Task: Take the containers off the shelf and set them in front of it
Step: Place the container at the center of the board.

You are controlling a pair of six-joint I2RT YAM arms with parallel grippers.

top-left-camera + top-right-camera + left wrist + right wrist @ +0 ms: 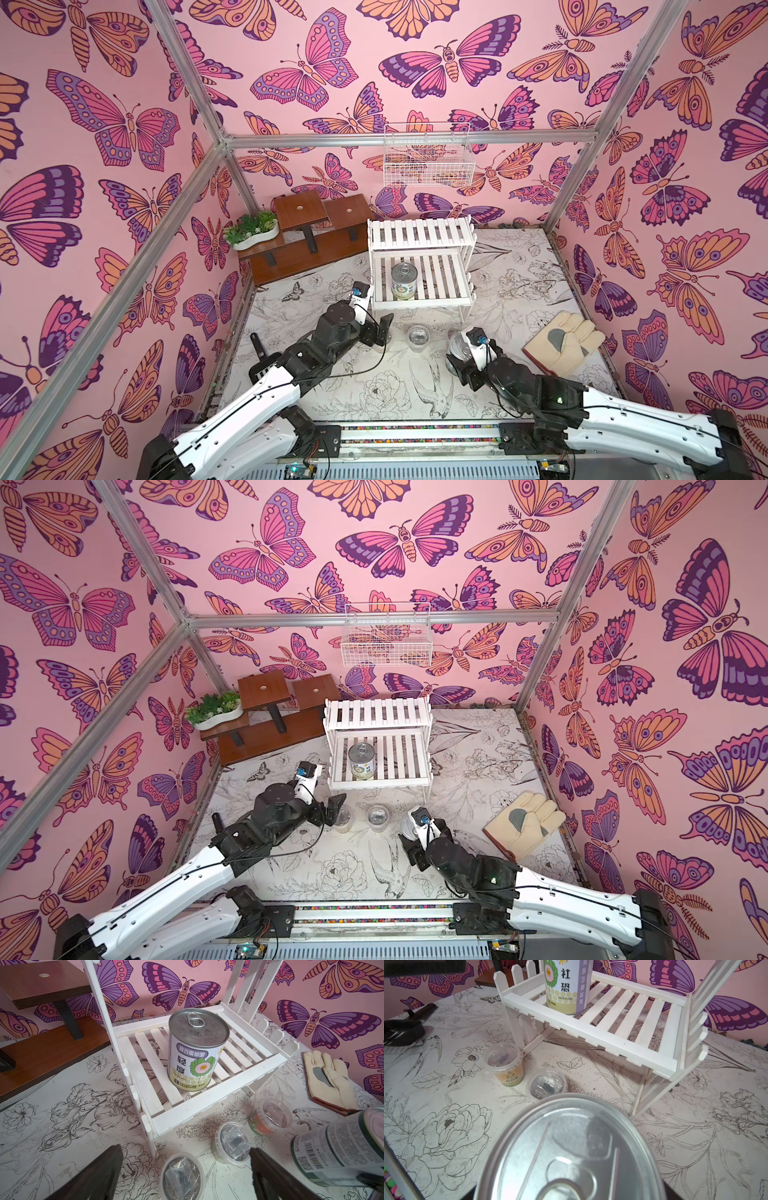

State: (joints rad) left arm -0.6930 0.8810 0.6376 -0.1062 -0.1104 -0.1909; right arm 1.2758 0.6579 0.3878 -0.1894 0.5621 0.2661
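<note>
We are judging that the next move turns on the white-green can (404, 280), which is standing upright (long axis vertical, pull-tab up) on the left part of the lower tier of the shelf (440, 302). The left jaws are hanging wide open and empty, well above the tabletop in front of the shelf's left front leg, with the yellow cup (180, 1176) showing between them in the left wrist view. From them the can is lying ahead and at about the same height, past the front rail, so we are taking the left arm as both the nearer and the free one. The right jaws are gripping the tilted can (332, 1147), its lid facing the right wrist camera, off the shelf's right front corner. The three cups are sitting in a row on the tabletop (374, 395) before the shelf: the yellow cup, the middle cup (418, 337) and the red-orange cup (270, 1118). In the right wrist view the lid is hiding the right jaws. In both top views the right wrist and its can are covering the red-orange cup. We are unable to tell whether the tilted can's lower edge is touching the tabletop.
</note>
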